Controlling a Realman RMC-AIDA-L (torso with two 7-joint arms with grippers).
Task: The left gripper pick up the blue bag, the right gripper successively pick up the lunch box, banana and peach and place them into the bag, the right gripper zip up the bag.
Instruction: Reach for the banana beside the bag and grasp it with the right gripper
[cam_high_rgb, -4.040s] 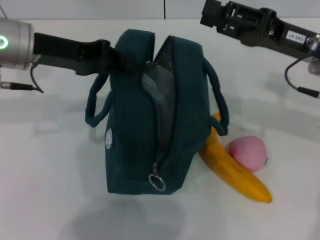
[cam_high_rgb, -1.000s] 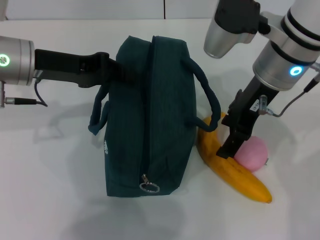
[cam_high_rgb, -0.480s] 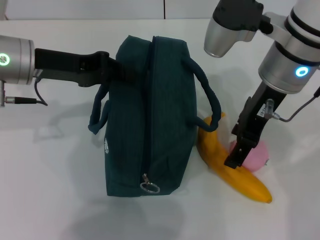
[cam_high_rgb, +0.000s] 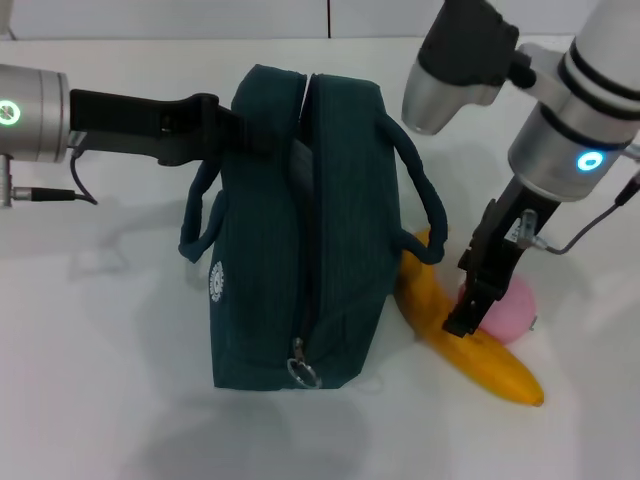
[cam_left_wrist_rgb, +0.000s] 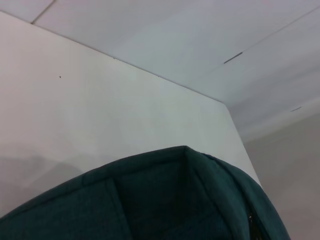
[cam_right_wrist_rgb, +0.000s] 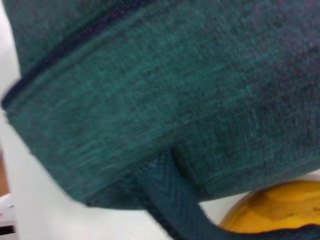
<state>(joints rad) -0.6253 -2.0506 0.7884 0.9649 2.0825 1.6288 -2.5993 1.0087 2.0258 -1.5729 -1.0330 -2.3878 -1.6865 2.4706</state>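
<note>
The blue bag (cam_high_rgb: 300, 250) stands upright mid-table, its zip slightly parted at the top and its ring pull (cam_high_rgb: 303, 372) hanging at the near end. My left gripper (cam_high_rgb: 225, 130) comes in from the left and is shut on the bag's far top edge; the left wrist view shows mostly table and wall, with the bag along the bottom. The banana (cam_high_rgb: 500, 370) lies right of the bag, one end tucked under the bag's handle (cam_high_rgb: 425, 200). My right gripper (cam_high_rgb: 460, 320) points down onto the banana's middle, right beside the peach (cam_high_rgb: 512, 305). The right wrist view shows the bag (cam_right_wrist_rgb: 150, 90) and banana (cam_right_wrist_rgb: 270, 210). The lunch box is out of view.
The white table (cam_high_rgb: 100, 380) spreads left and in front of the bag. The right arm's silver joint (cam_high_rgb: 460, 60) hangs above the bag's right side, and a cable (cam_high_rgb: 590, 225) loops beside the right wrist. A wall runs behind the table.
The bag has tipped so its round logo shows again and its zip has parted slightly. The right gripper has shifted a little left along the banana. The left arm has barely moved.
</note>
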